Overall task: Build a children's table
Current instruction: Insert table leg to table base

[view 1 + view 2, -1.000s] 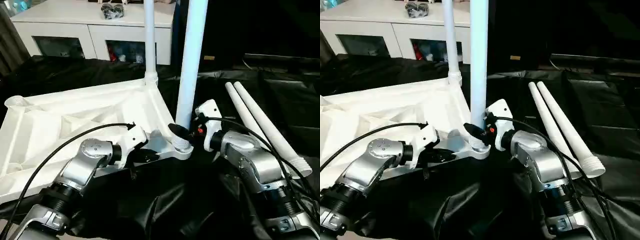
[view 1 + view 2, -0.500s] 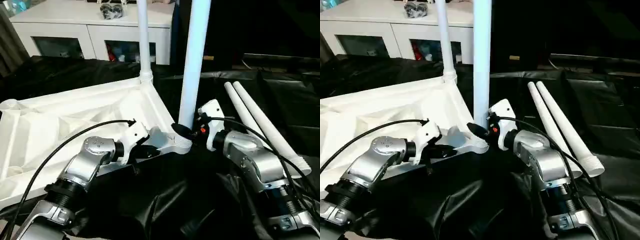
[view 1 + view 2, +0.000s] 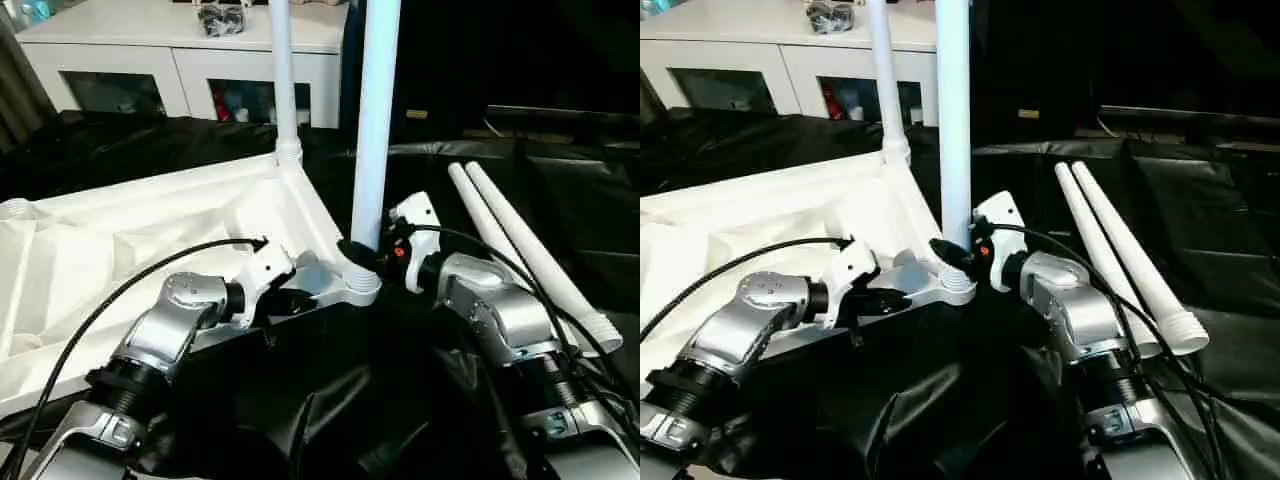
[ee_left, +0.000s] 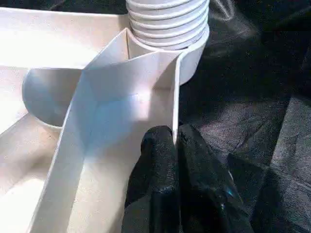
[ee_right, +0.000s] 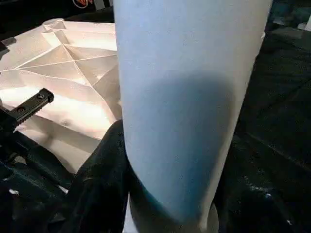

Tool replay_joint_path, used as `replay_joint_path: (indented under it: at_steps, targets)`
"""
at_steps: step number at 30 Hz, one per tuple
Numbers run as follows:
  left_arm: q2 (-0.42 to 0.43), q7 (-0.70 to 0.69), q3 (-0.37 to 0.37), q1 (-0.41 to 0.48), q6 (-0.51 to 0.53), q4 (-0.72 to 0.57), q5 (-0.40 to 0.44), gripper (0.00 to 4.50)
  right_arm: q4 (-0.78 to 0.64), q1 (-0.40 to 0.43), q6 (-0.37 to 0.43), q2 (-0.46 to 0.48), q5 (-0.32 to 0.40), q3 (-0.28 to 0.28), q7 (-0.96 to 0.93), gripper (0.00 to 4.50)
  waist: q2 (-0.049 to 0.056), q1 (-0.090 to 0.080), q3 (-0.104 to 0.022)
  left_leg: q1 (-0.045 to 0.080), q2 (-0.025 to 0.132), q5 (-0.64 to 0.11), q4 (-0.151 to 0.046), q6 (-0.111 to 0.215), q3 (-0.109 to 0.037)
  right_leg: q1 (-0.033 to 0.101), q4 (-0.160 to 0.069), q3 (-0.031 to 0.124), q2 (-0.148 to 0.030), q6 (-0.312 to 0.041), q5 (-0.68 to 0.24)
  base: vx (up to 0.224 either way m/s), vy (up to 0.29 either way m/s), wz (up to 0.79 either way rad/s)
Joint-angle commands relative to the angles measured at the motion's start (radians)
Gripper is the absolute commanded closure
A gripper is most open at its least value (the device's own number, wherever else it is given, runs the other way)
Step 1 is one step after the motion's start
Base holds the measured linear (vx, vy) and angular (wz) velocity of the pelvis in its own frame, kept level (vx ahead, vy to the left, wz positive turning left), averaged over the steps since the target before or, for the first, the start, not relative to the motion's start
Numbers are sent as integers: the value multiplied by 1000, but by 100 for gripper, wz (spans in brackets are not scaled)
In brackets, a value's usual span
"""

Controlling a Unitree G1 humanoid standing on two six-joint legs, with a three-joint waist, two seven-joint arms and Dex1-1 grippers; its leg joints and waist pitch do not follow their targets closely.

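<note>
Lying upside down on black sheeting [image 3: 330,420], the tabletop [image 3: 120,250] is showing its ribbed underside, with two legs already standing upright in its corner sockets. The near leg [image 3: 374,120] is rising from the near socket [image 3: 357,285], and the far leg [image 3: 281,70] is standing at the corner behind it. The left gripper [image 4: 174,145] is pinching the thin rim wall of the tabletop just beside the near socket, its two black fingers [image 4: 155,165] closed tight with the wall between them; the threaded collar of the socket is sitting right ahead of it in the left wrist view. The right gripper [image 3: 362,258] is clasping the near leg at its base, just above the socket, with one black finger [image 5: 102,189] lying against the side of the tube in the right wrist view. Two spare legs [image 3: 520,250] are lying side by side on the sheeting to the right, touching each other, well apart from the tabletop, their threaded ends pointing toward the robot. A white cabinet [image 3: 190,60] with glass doors is standing behind the tabletop, with a small dark object on top that is too small to make out.
</note>
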Motion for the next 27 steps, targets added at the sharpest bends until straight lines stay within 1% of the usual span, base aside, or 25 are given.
replay_joint_path:
  at_steps: [1,3,5,6,7,8,9,11,13,14,15,16,19,21,24,25,26,27]
  targets:
    - [-23,56,75,-28,-17,18,-35,450,19,27,9,-6,-10,-3,9,261,-15,6,-60,9,69,-121,-64,26,-29,41,-88,52,-118,-187,-160,0,0,0]
    - [-27,69,83,-34,-14,25,-36,450,20,39,2,-8,-9,-6,12,261,-13,8,-60,12,69,-136,-64,22,-29,38,-91,53,-117,-183,-181,0,0,0]
    - [-30,77,89,-38,-13,30,-37,450,25,51,-10,-11,-11,-9,16,261,-16,9,-60,10,69,-136,-66,20,-30,40,-91,53,-119,-181,-184,0,0,0]
    - [-30,78,89,-39,-14,31,-37,450,28,54,-16,-12,-12,-9,18,261,-15,9,-60,10,70,-136,-66,20,-30,39,-92,53,-119,-181,-186,0,0,0]
    - [-33,90,93,-44,-13,38,-35,450,41,64,-34,-6,-5,-23,14,261,-9,10,-60,10,70,-140,-65,19,-30,38,-92,54,-120,-180,-192,0,0,0]
    - [-37,102,97,-49,-16,45,-32,450,56,75,-49,-1,4,-39,11,261,-11,9,-59,10,69,-144,-65,20,-29,37,-95,53,-119,-178,-197,0,0,0]
    - [-37,102,97,-49,-16,45,-32,450,56,75,-49,-1,4,-39,11,261,-13,10,-60,10,68,-145,-65,21,-29,39,-95,54,-119,-177,-199,0,0,0]
    - [-40,112,99,-55,-19,53,-30,450,73,86,-66,3,12,-56,8,261,-13,10,-61,9,68,-138,-66,25,-30,40,-94,52,-119,-181,-194,0,0,0]
    - [-38,99,94,-56,-19,55,-30,450,87,109,-99,5,19,-79,1,261,-10,12,-62,7,69,-133,-64,28,-30,40,-94,53,-121,-180,-182,0,0,0]
    - [-36,92,91,-56,-19,55,-31,450,89,116,-108,7,20,-85,1,261,-11,12,-62,8,69,-133,-64,29,-30,40,-94,53,-120,-180,-179,0,0,0]
    - [-34,87,87,-54,-18,54,-29,450,89,122,-111,9,23,-91,1,261,-12,12,-61,6,69,-131,-65,31,-30,41,-93,52,-120,-180,-175,0,0,0]
    - [-32,85,84,-53,-19,53,-27,450,88,127,-113,10,25,-94,0,261,-10,11,-62,7,70,-133,-66,33,-31,40,-93,52,-120,-182,-172,0,0,0]
    - [-30,80,77,-50,-25,56,-21,450,78,160,-121,16,41,-117,-8,262,-9,10,-60,9,70,-146,-67,35,-30,38,-97,52,-120,-183,-196,0,0,0]
    - [-29,75,74,-49,-27,58,-21,450,75,175,-127,12,34,-111,-7,262,-7,11,-60,9,72,-150,-69,32,-31,37,-97,52,-120,-180,-202,0,0,0]
    - [-27,66,67,-49,-33,59,-17,450,67,178,-131,7,13,-90,-6,262,-6,10,-62,7,70,-136,-68,37,-31,39,-95,51,-119,-185,-169,0,0,0]
    - [-24,60,61,-49,-38,58,-13,450,66,175,-137,4,-1,-77,-4,262,-4,11,-62,8,70,-135,-68,38,-31,38,-95,50,-118,-186,-166,0,0,0]
    - [-20,52,53,-48,-48,55,-7,450,64,168,-144,-1,-20,-58,-3,262,-5,10,-62,7,70,-135,-68,38,-31,38,-95,51,-118,-185,-165,0,0,0]
    - [-17,42,44,-46,-52,52,-3,450,65,154,-147,-4,-39,-36,2,262,-3,9,-62,8,70,-139,-69,35,-32,37,-94,50,-117,-186,-169,0,0,0]
